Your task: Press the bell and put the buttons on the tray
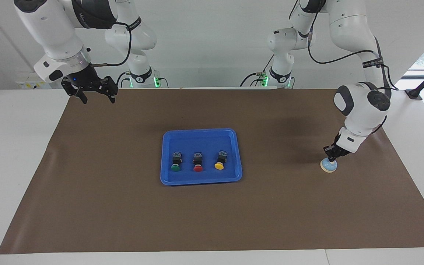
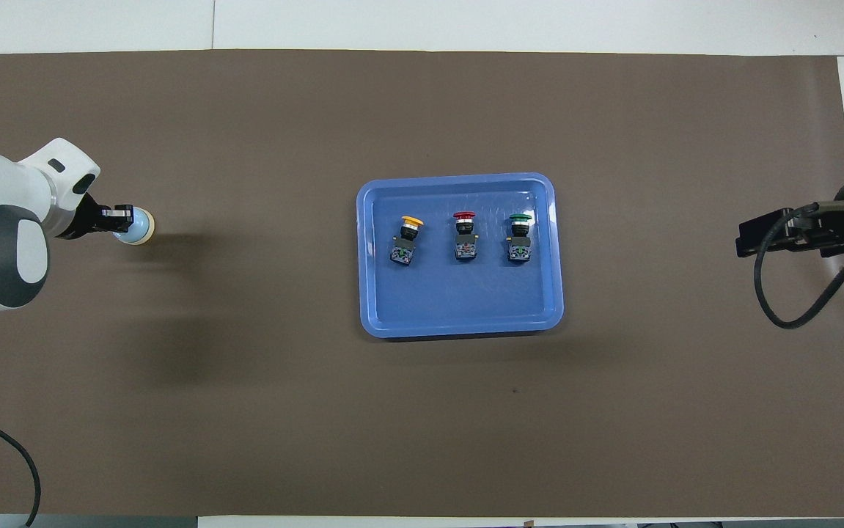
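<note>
The light-blue bell (image 1: 329, 166) (image 2: 138, 226) sits on the brown mat toward the left arm's end of the table. My left gripper (image 1: 331, 158) (image 2: 123, 219) is shut, its tips down on the top of the bell, hiding the knob. The blue tray (image 1: 200, 180) (image 2: 458, 308) lies mid-table. In it lie the green button (image 1: 176, 162) (image 2: 518, 236), the red button (image 1: 198, 162) (image 2: 465, 236) and the yellow button (image 1: 220, 161) (image 2: 406, 240) in a row. My right gripper (image 1: 97, 96) (image 2: 748, 238) hangs open above the mat's edge at the right arm's end, waiting.
A brown mat (image 1: 123, 206) covers most of the white table. A black cable (image 2: 781, 293) loops down from the right arm over the mat's end.
</note>
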{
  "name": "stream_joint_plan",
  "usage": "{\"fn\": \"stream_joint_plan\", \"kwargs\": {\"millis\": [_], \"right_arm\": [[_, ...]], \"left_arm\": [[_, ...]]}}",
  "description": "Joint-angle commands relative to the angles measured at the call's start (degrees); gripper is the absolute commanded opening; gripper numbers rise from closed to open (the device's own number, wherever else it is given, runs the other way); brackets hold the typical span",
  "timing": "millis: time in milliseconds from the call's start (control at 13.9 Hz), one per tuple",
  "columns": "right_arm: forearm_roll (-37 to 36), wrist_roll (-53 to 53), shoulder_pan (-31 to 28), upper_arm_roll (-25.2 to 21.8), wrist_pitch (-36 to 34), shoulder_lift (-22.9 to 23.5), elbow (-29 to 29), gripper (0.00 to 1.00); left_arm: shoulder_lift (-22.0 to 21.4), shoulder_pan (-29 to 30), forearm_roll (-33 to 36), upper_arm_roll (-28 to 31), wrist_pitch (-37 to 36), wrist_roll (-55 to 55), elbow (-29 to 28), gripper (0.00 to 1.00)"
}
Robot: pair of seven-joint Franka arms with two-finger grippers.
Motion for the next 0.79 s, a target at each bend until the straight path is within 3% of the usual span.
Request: {"fn": "stream_joint_plan", "kwargs": {"millis": [0,72,144,576,720], "right_arm": [[-0.2,-0.9,-0.7,0.3,-0.8,-0.9,-0.5,1.0],[-0.2,-0.9,-0.7,0.3,-0.8,-0.9,-0.5,1.0],[-0.2,-1.0,-0.7,0.3,-0.8,-0.9,-0.5,1.0],[-0.2,-1.0,-0.7,0.3,-0.9,-0.9,-0.5,1.0],[-0.2,-1.0,-0.7,0.3,-0.8,-0.9,-0.5,1.0]], "left_arm": [[0.5,0.1,-0.1,-0.1,-7.8,0.8,5.6,0.13],[-0.4,-0.1,-0.1,-0.1,-13.0,0.8,8.2,0.79],[-2.1,-0.1,-0.1,-0.1,-15.6,0.4,8.7,1.0],[-18.0,-0.3,-0.2,0.0,-34.7,0.7,9.2,1.0],[-18.6,-1.0,-0.1,-0.1,-39.2,0.8,11.0,1.0]]}}
